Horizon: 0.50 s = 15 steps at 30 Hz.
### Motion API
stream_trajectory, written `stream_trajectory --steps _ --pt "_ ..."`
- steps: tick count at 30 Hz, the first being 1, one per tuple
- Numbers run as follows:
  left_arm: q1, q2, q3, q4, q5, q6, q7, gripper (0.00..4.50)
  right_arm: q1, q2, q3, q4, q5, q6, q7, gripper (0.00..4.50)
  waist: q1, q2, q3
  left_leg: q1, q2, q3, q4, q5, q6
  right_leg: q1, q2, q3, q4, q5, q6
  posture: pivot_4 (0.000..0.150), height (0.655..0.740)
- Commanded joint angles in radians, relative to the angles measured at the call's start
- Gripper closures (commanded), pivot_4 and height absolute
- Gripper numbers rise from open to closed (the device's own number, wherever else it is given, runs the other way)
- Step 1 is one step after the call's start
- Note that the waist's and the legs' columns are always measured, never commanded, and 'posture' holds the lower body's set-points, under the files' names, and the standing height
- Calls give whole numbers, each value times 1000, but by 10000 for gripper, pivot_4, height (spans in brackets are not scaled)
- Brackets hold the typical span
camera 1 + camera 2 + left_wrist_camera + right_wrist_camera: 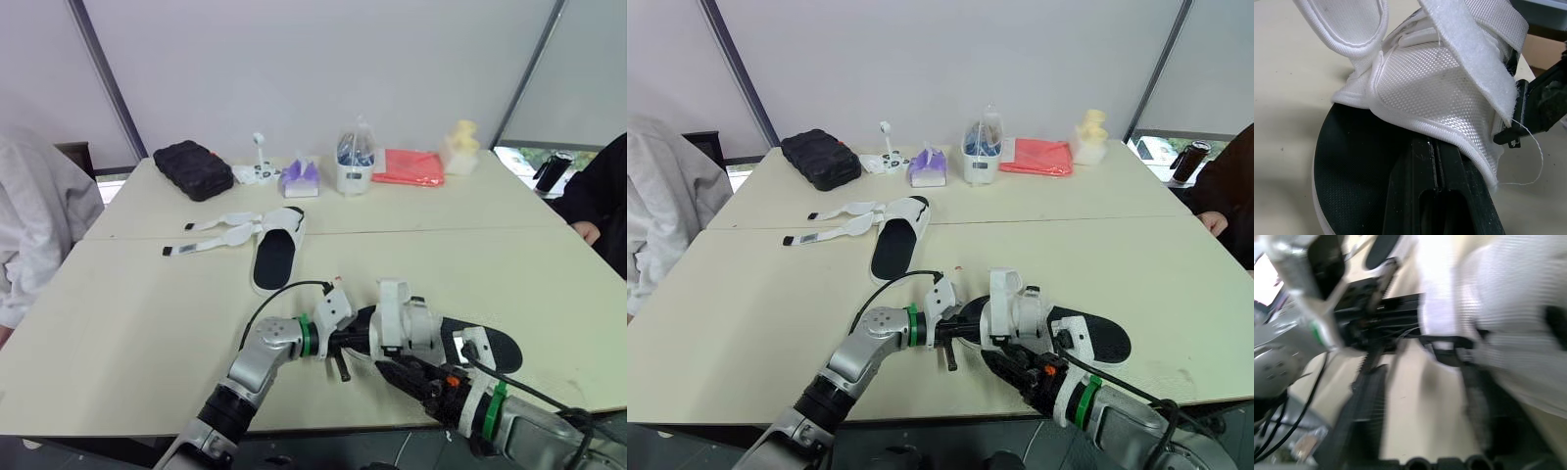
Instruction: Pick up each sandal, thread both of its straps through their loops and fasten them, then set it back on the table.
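The near sandal [485, 348] has a black sole and a white upper [407, 323] and lies by the table's front edge. My left gripper [355, 343] reaches it from the left. In the left wrist view its fingers [1435, 196] are pressed together at the edge of the white upper [1440, 83], over the black sole [1352, 161]. My right gripper [407, 370] is just in front of the sandal, below the upper. The blurred right wrist view shows its fingers [1364, 426] apart beside a white strap [1440, 293]. The far sandal [274, 257] lies mid-table, its straps [220, 230] spread out to the left.
Along the table's far side stand a black case [193, 168], a purple tissue pack [300, 178], a white container [355, 166], a red bag [409, 164] and a pale yellow object [458, 147]. A person [39, 215] sits on the left, another [602, 201] on the right.
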Motion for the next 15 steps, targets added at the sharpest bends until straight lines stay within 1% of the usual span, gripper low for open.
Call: stream_trajectory --steps 1,2,9,12,15 --pt "31 0 -52 48 13 30 -18 45000 -14 42 -57 -11 35 -47 -56 41151 0 0 0 0 0 0 0 0 0 0 0 0 0 0 0 1500 7400" --pt "31 0 -52 49 13 30 -18 45000 -12 52 -64 -8 46 -48 -67 44730 0 0 0 0 0 0 0 0 0 0 0 0 0 0 0 1500 7400" --pt "29 -5 -50 53 13 30 -18 45000 44 45 -70 -24 107 -28 -45 44730 2 0 0 -1 0 0 0 0 0 0 0 0 0 0 1 1500 7400" --pt "30 -7 -48 54 12 32 -19 45000 79 16 -70 -42 133 -16 -1 44730 3 1 0 -1 -1 0 0 0 0 -1 -1 0 0 -1 1 1500 7400" --pt "31 -8 -47 55 11 34 -19 45000 121 -39 -57 -64 120 -5 62 44730 3 0 0 -1 -1 0 -1 0 0 -1 -1 0 0 -1 2 1500 7400"
